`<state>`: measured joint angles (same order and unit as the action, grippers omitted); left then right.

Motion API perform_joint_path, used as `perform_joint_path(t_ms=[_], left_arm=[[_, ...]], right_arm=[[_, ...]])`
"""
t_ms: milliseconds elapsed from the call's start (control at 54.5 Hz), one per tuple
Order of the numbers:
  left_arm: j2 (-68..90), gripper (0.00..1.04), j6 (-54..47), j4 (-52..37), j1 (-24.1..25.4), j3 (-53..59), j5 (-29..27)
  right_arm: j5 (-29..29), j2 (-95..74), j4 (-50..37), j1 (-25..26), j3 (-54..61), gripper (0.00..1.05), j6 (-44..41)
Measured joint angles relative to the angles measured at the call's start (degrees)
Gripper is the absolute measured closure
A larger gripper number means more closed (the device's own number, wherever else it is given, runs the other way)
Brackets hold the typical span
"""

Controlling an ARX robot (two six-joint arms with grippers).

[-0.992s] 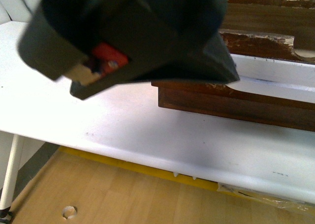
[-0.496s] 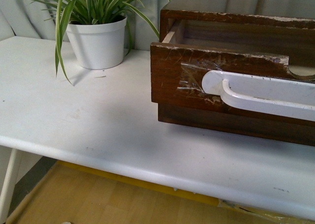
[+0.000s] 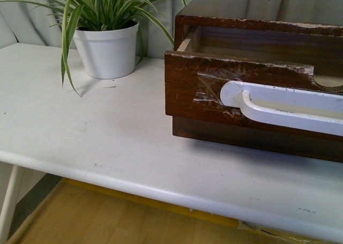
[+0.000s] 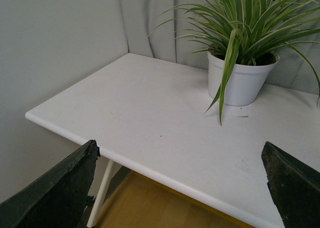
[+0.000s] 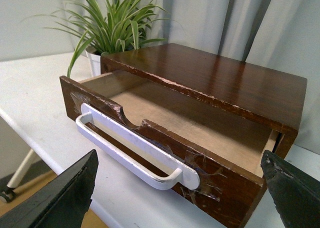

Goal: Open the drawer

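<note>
both grippers, left (image 4: 180, 188) and right (image 5: 180, 188), gape apart; drawer (image 5: 165, 138) stands pulled out, bare inside.

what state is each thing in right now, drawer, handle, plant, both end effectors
drawer: pulled partly out of its cabinet, inside looks empty
white loop handle: taped to the drawer front, nothing gripping it
potted plant: upright on the white table, beside the cabinet
left end effector: open, empty, above the table edge
right end effector: open, empty, clear of the handle
</note>
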<state>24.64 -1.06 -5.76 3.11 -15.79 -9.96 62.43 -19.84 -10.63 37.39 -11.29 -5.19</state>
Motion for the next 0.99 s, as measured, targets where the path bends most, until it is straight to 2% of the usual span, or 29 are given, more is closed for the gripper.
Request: perform_joint_path(t_ms=[129,184,220,331,386,661,753,808,900,992], left_arm=[[-0.1,0.06,1.0,0.1,0.2,0.0,0.7],[-0.9,0.16,1.1,-2.8,2.1,1.4,8.9],[-1.5,0.21,1.1,-3.6,2.4,2.3,11.5],[-4.0,0.43,1.1,-4.0,-2.4,5.3,10.3],[-5.0,0.53,1.1,-4.0,-3.0,6.5,10.4],[-9.2,1.0,1.1,-4.0,-3.0,10.2,10.0],[-10.5,1.01,1.2,-3.7,-3.0,11.0,10.0],[-11.1,1.01,1.2,-3.5,-3.0,11.4,10.0],[-12.3,1.01,1.2,-3.0,-3.0,12.1,9.9],[-13.7,1.01,1.2,-2.3,-3.0,12.8,9.9]], right_arm=[[-0.5,0.2,-0.2,0.0,0.1,0.09,3.7],[-10.2,2.5,3.6,-2.7,0.1,0.16,4.0],[-20.3,4.9,6.8,-5.7,0.7,0.23,4.2],[-38.4,9.5,9.2,-14.0,2.6,0.44,4.3],[-42.8,10.9,9.5,-17.0,3.3,0.55,4.3],[-51.9,14.7,10.4,-26.3,6.3,1.01,4.4],[-55.2,15.6,10.7,-29.2,6.9,1.03,4.5],[-61.2,16.2,10.9,-33.7,7.3,1.03,4.5],[-61.6,16.8,10.9,-36.9,7.9,1.03,4.6],[-62.4,17.2,10.9,-37.1,8.4,1.03,4.6]])
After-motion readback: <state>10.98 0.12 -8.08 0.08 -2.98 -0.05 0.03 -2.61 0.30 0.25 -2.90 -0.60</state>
